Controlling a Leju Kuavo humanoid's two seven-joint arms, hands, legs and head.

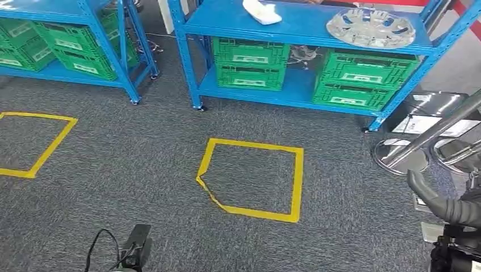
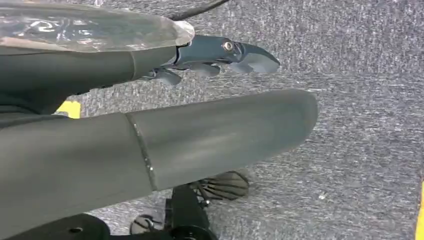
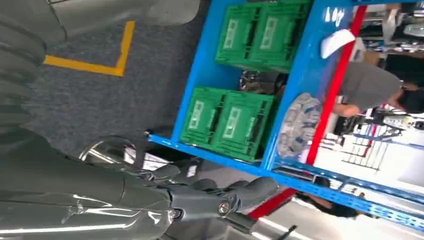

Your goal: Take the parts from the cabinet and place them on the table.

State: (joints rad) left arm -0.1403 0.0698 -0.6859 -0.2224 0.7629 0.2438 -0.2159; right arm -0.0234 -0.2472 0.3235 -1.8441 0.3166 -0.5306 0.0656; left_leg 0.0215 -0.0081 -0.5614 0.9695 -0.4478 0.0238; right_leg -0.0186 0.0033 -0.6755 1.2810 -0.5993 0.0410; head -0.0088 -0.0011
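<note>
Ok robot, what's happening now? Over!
Left hand and right hand hold nothing. Silver wheel cover on the blue shelf, untouched. Nothing on the carpet between. Over.

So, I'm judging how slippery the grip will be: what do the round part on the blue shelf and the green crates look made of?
The round part looks like silver-painted or chromed plastic, possibly metal: it is glossy, with bright highlights and moulded spokes. The green crates look like matte moulded plastic, judging by their even colour and ribbed, slotted walls. The blue shelf seems to be painted metal.
</note>
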